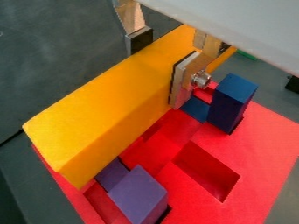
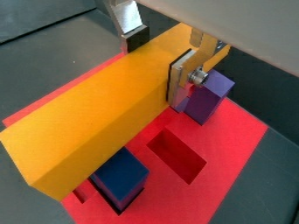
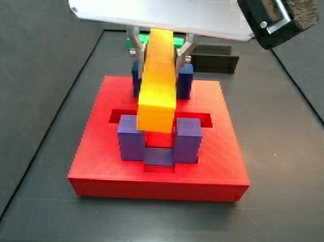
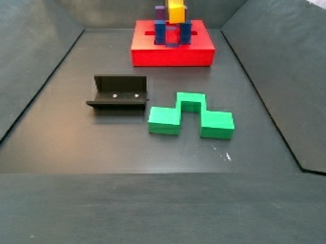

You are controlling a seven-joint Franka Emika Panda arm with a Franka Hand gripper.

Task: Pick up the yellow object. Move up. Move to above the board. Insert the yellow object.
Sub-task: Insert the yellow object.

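My gripper [image 1: 162,59] is shut on the yellow object [image 1: 105,114], a long yellow bar with orange sides. In both wrist views its silver fingers [image 2: 181,79] press on the bar's two long sides. The bar [image 3: 156,83] hangs level over the board [image 3: 157,158], a big red slab, and runs lengthwise above the gap between the posts. A blue post [image 1: 233,101] and a purple post [image 1: 135,192] stand just beside and below the bar. An open recessed slot [image 2: 176,156] shows in the red surface. In a side view the bar [image 4: 176,11] is end-on, above the posts.
The dark L-shaped fixture [image 4: 118,93] stands on the grey floor in front of the board [image 4: 173,55]. A green zigzag block [image 4: 192,116] lies beside it. The fixture [image 3: 214,63] also shows behind the board. Dark walls ring the floor.
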